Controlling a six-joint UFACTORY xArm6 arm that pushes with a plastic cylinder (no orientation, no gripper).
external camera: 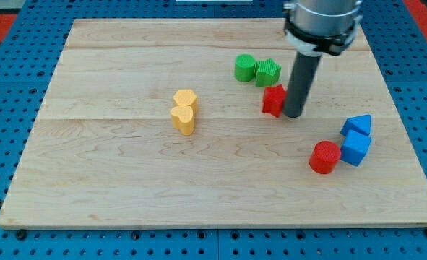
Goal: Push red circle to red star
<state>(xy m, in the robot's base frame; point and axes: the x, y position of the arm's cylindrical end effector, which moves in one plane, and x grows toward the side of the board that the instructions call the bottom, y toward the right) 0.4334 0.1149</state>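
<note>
The red circle (325,157) lies at the view's lower right, touching a blue block. The red star (273,100) sits right of the board's centre, just below the green blocks. My tip (294,114) stands right beside the red star, on its right side, touching or almost touching it. The red circle is below and to the right of my tip, well apart from it.
A green circle (245,68) and a green star-like block (268,71) sit above the red star. Two blue blocks (357,125) (355,147) lie right of the red circle. Two yellow blocks (186,99) (183,119) touch each other left of centre on the wooden board (126,180).
</note>
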